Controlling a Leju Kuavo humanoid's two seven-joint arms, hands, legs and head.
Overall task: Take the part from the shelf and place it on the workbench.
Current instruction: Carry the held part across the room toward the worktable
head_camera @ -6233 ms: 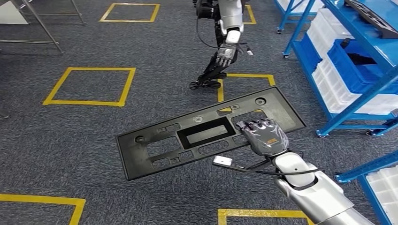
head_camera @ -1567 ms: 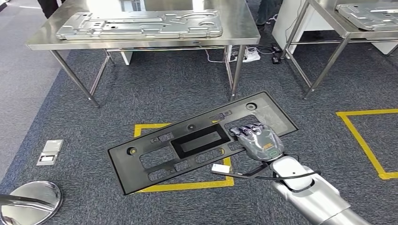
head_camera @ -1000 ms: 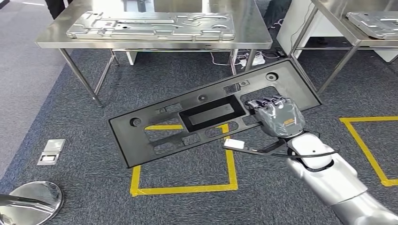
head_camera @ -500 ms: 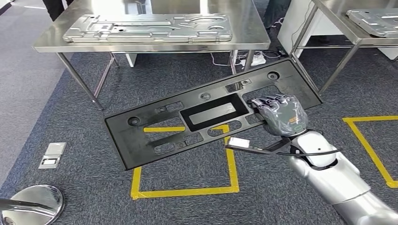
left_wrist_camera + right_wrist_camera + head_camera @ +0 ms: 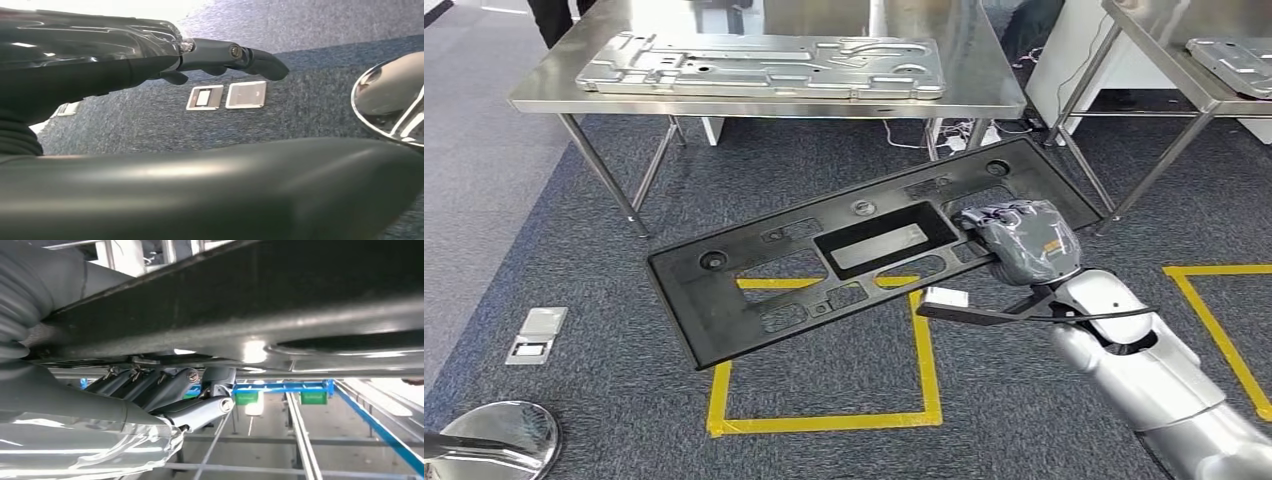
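Grey carpet [image 5: 554,230] is lying below, with a steel workbench [image 5: 984,95] ahead. Right hand [image 5: 1022,243] is gripping the black part's [image 5: 754,290] right end, holding it tilted above the floor. Left hand [image 5: 150,55] is hanging with fingers extended, holding nothing.

Head view: high on the body, facing forward and down over grey carpet, wide enough to take in the steel workbench [image 5: 764,95] ahead. Left wrist view: close behind the left hand [image 5: 150,60], facing the floor; it shares the floor plate [image 5: 534,333] and round chrome base [image 5: 489,440] with the head view. Right wrist view: tight against the underside of the black part [image 5: 260,315], a part also seen from above in the head view.
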